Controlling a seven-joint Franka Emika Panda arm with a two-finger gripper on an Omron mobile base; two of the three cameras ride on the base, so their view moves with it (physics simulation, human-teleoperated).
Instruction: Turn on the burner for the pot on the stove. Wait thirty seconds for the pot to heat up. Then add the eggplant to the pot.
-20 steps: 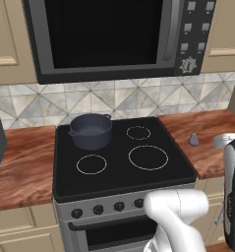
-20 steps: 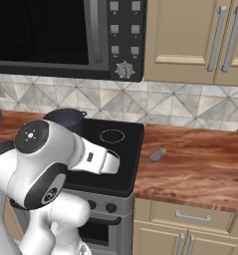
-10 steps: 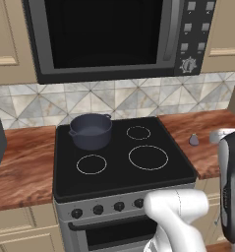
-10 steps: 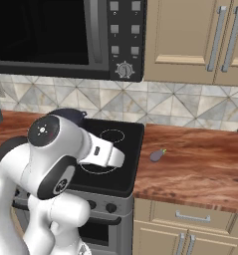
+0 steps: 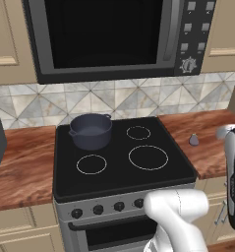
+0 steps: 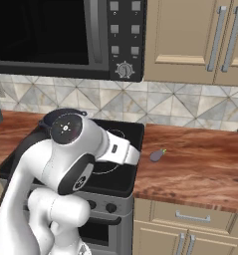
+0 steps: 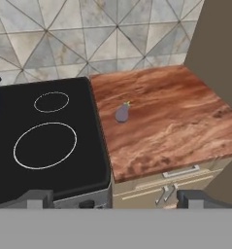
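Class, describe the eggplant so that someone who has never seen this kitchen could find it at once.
Start at the stove with the black glass top, then move to the wooden counter on its right. The eggplant lies there alone, a short way from the stove's edge. It is a small grey-purple teardrop with a tiny green tip, far smaller than the pot.

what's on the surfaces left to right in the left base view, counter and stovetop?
pot on the stove's back-left ring → front-left ring → back-right ring → front-right ring → eggplant on the wooden counter.
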